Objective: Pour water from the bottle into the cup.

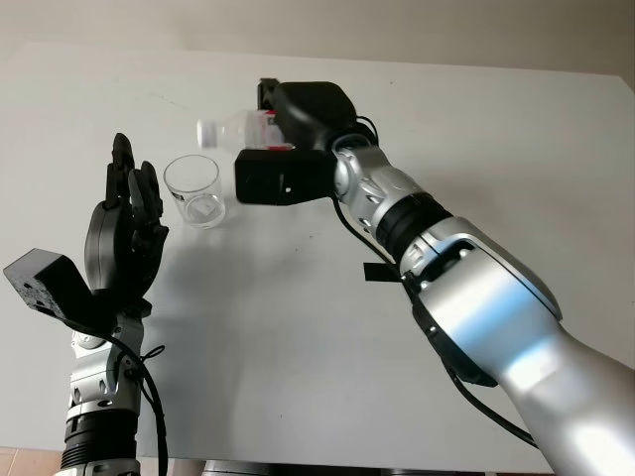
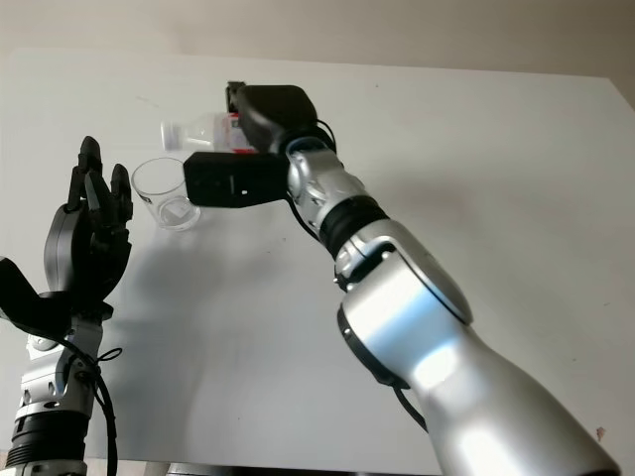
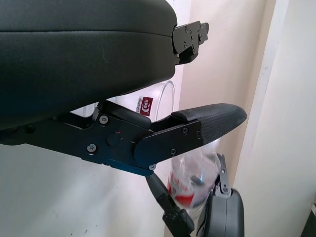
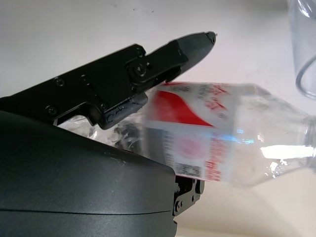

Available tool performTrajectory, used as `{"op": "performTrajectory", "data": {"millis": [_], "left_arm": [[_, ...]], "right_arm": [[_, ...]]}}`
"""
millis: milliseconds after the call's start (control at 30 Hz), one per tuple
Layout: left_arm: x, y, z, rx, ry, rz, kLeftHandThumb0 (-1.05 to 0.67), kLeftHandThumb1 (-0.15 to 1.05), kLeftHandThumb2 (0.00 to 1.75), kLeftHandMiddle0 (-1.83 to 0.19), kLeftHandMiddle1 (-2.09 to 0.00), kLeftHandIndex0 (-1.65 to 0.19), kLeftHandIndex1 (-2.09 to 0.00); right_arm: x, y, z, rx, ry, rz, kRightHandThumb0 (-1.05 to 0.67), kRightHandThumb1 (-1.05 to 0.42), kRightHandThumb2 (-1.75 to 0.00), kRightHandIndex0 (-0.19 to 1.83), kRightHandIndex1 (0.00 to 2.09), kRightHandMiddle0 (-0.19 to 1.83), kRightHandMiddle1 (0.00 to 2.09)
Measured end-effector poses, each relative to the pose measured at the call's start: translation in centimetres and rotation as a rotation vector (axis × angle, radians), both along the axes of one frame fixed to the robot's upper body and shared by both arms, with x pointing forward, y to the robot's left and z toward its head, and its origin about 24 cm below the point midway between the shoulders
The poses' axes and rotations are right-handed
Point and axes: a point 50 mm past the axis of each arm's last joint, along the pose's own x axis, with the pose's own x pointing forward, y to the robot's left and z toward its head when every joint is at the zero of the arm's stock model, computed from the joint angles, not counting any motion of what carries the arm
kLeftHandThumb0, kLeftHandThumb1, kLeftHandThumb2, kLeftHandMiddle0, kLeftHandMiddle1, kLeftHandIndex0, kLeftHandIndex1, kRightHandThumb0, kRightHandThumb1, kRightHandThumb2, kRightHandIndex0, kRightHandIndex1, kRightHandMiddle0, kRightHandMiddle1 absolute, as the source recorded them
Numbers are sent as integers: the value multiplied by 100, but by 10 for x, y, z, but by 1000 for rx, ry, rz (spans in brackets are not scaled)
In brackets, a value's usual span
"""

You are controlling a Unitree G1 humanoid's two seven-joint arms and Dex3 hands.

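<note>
Left eye view: my right hand (image 1: 288,129) is reaching across the white table (image 1: 327,327) toward the far left, clasping the bottle (image 1: 233,130) tipped sideways, its neck just above the cup (image 1: 193,190). My left hand (image 1: 124,233) is standing upright and open near the cup's left.

White table (image 1: 298,347) in front of me, matte top, plain, running wide to either side. Soft grey shadows lie across its middle and left part.

Faint dark scuff (image 1: 152,96) on the table top, towards the far left corner.

Small dark speck (image 2: 598,431) on the table top, close to the near right edge.

Beige wall (image 1: 417,25) rises directly behind the table's far edge. Seen from my left wrist, a pale upright strip (image 3: 276,98) stands against that wall; cannot tell what it is.

Reddish floor (image 1: 20,462) shows below the table's near left corner.
</note>
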Motion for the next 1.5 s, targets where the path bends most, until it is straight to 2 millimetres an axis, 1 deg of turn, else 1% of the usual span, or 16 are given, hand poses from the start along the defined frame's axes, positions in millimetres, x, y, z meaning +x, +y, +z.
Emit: {"op": "performTrajectory", "data": {"millis": [67, 100, 133, 233, 300, 433, 533, 733, 767, 800, 900, 1000, 1067, 1200, 1367, 1500], "left_arm": [[0, 0, 0, -1, 0, 0, -73, 105, 72, 19, 0, 19, 0], [0, 0, 0, -1, 1, 0, -74, 105, 72, 19, 0, 19, 0], [0, 0, -1, -1, 2, 0, -74, 105, 72, 19, 0, 19, 0], [-1, 0, -2, -1, 8, 3, -74, 105, 72, 19, 0, 19, 0], [-2, 0, -4, -8, 16, 8, -74, 105, 72, 19, 0, 19, 0], [-3, -3, -8, -27, 29, 4, -73, 105, 72, 19, 0, 19, 0], [-3, -5, -10, -30, 32, -2, -74, 105, 73, 19, 0, 19, 0], [-3, -6, -10, -32, 28, -4, -73, 105, 72, 19, 0, 19, 0], [-3, -6, -10, -32, 28, -4, -73, 105, 72, 19, 0, 19, 0], [-3, -6, -11, -34, 29, -4, -73, 105, 72, 19, 0, 19, 0], [-3, -6, -13, -37, 36, -3, -74, 105, 72, 19, 0, 19, 0], [-2, -6, -13, -40, 42, -4, -76, 105, 70, 19, 0, 19, 0], [-2, -6, -13, -41, 45, -6, -76, 105, 70, 19, 0, 19, 0], [0, -6, -13, -40, 45, -9, -76, 105, 70, 19, 0, 19, 0], [1, -4, -13, -36, 48, -13, -75, 105, 69, 19, 0, 19, 0], [2, -4, -13, -37, 46, -16, -75, 105, 69, 19, 0, 19, 0]], "right_arm": [[-1, 4, 3, -62, -19, -5, -36, -100, -5, 49, 209, 6, 137], [-1, 6, 3, -91, -30, -5, -37, -100, -5, 45, 209, 7, 127], [-2, 8, 4, -137, -45, -9, -38, -100, -5, 47, 209, 8, 123], [-3, 13, 7, -247, -75, -24, -40, -99, -5, 50, 209, 8, 119], [-4, 15, 11, -281, -90, -29, -41, -97, -5, 54, 209, 7, 110], [-5, 19, 11, -289, -96, -27, -42, -98, -6, 62, 209, 7, 106], [-6, 20, 11, -290, -109, -23, -41, -99, -6, 57, 209, 8, 107], [-6, 20, 12, -297, -144, -17, -40, -99, -5, 59, 209, 9, 115], [-6, 20, 13, -300, -156, -16, -41, -99, -5, 60, 209, 10, 118], [-6, 20, 13, -300, -167, -15, -40, -99, -5, 60, 209, 11, 129], [-5, 16, 15, -295, -179, -21, -39, -99, -5, 64, 209, 10, 142], [-3, 11, 15, -289, -176, -31, -39, -100, -5, 59, 209, 3, 136], [-2, 8, 13, -289, -169, -36, -39, -101, -6, 57, 209, 5, 124], [-1, 4, 12, -291, -164, -45, -39, -101, -6, 54, 209, 6, 119], [0, 2, 13, -284, -186, -45, -39, -100, -5, 55, 209, 10, 138], [1, 0, 14, -281, -198, -40, -39, -101, -6, 54, 209, 7, 138]]}}
